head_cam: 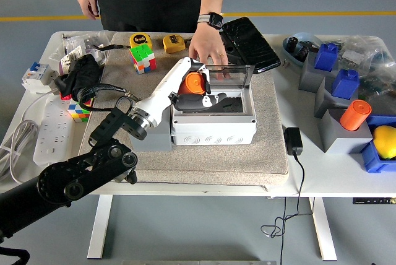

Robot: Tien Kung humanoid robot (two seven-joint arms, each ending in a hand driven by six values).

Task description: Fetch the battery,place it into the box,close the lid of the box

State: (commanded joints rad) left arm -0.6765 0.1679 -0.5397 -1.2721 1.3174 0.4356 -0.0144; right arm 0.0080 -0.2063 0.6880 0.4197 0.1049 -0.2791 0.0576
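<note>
My left hand (199, 95) is shut on the orange battery (194, 83) and holds it over the left part of the open grey box (213, 127). The black fingers (213, 100) lie level above the box's opening. The box stands on the beige mat (247, 160), with its clear lid (240, 74) raised at the back. A person's hand (207, 47) rests at the back edge of the lid. The grey stand (159, 140) to the left of the box is empty. My right arm is out of view.
Behind the box lie a Rubik's cube (143, 58), two yellow tape measures (174, 43) and a black case (250, 43). Grey stands with blue parts (326, 57) and another orange battery (354, 115) are at the right. A power strip (46, 132) and cables lie at the left.
</note>
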